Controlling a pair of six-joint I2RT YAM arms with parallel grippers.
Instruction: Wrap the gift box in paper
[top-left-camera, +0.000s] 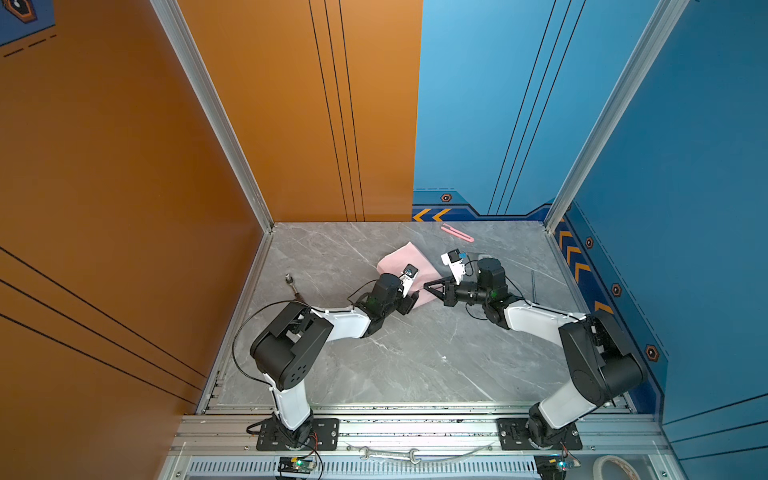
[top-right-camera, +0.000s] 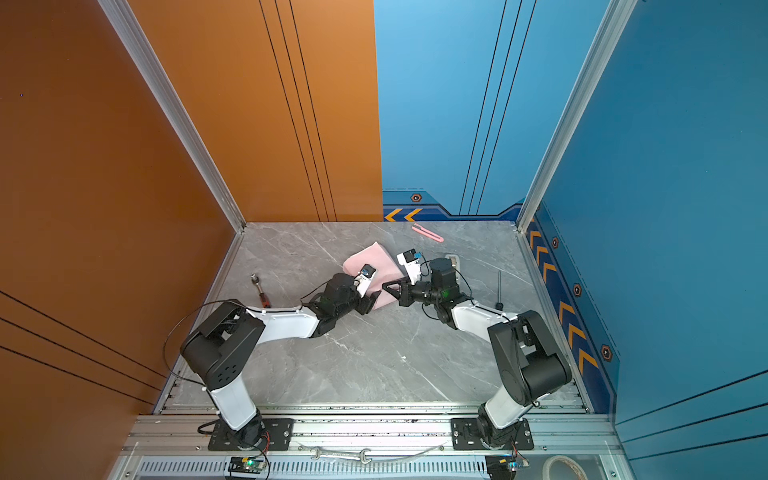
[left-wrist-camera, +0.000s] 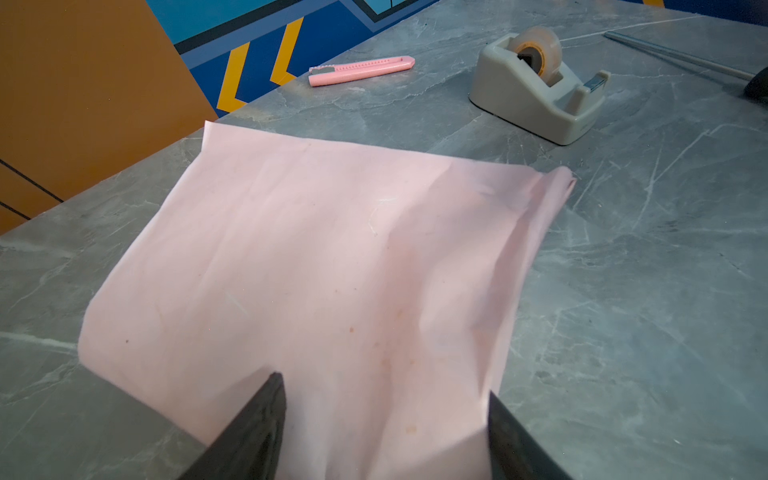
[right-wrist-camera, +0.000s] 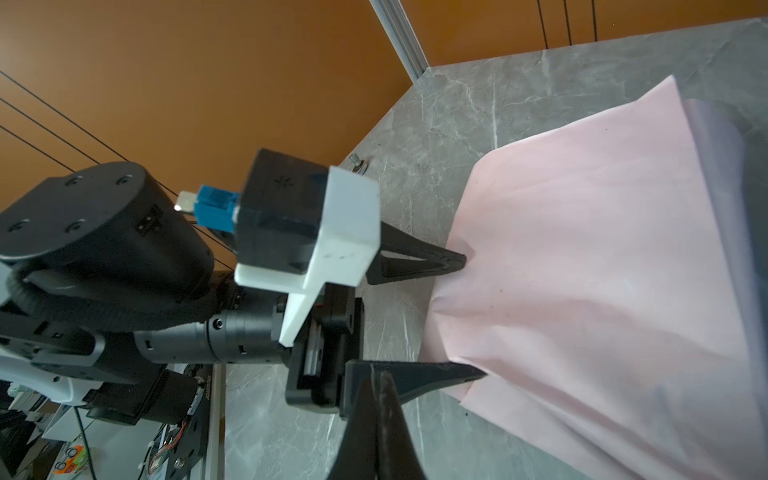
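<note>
The paper (top-left-camera: 401, 259) lies folded on the grey table towards the back, pale pink side up, and shows in both top views (top-right-camera: 374, 259). A lilac strip of it shows at one edge in the right wrist view (right-wrist-camera: 706, 137). My left gripper (left-wrist-camera: 384, 386) grips the box through the paper, with its two fingers (left-wrist-camera: 270, 419) set wide apart on the paper's near edge (right-wrist-camera: 469, 316). My right gripper (right-wrist-camera: 376, 374) is shut with nothing in it, and its tip (top-left-camera: 427, 286) sits just off the paper's right corner, close to the left gripper's finger. The gift box is hidden.
A pink cutter (left-wrist-camera: 361, 70) lies near the back wall. A beige tape dispenser (left-wrist-camera: 536, 87) stands to the right of the paper. A ratchet wrench lies at the left, a long metal tool (top-left-camera: 533, 282) at the right. A wrench (top-left-camera: 388, 454) rests on the front rail.
</note>
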